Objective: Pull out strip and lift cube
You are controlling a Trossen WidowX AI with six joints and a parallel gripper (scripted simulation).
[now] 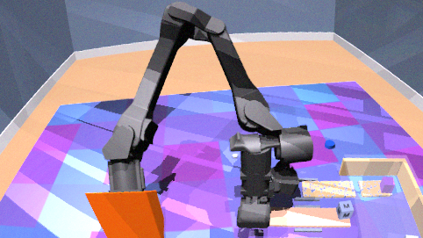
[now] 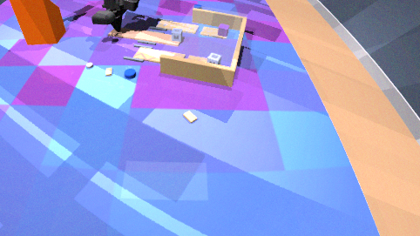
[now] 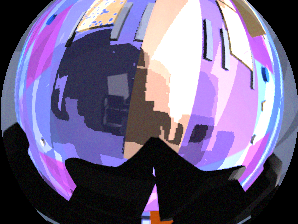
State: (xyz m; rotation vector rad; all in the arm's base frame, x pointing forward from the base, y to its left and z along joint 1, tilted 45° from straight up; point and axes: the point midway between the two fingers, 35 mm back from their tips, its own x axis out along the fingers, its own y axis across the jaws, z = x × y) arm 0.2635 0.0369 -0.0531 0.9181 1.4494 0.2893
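Note:
The plain middle strip (image 1: 307, 217) (image 2: 145, 38) (image 3: 177, 45) looks in one piece and carries the grey cube marked M (image 1: 345, 210) (image 2: 177, 35) near its far end. My gripper (image 1: 257, 233) (image 2: 117, 30) (image 3: 153, 141) is shut with nothing between its fingers. Its tips point down at the strip's near end; contact cannot be told. The speckled strip (image 1: 326, 189) (image 2: 179, 26) (image 3: 102, 15) is split by a gap from its far piece (image 1: 370, 188) (image 2: 210, 31), which carries a purple cube (image 1: 387, 185) (image 2: 223, 30). A third strip (image 2: 149, 55) (image 3: 240, 42) lies partly behind the wall, near a whitish cube (image 2: 213, 58).
A wooden wall (image 1: 373, 166) (image 2: 196, 72) surrounds the strips' far ends on three sides. Low grey rails (image 1: 307, 199) (image 2: 145, 43) (image 3: 207, 40) stand between the strips. An orange block (image 1: 127, 214) (image 2: 32, 21) is by the arm base. Blue discs (image 1: 329, 144) (image 2: 130, 73) and small beige chips (image 2: 190, 117) lie outside.

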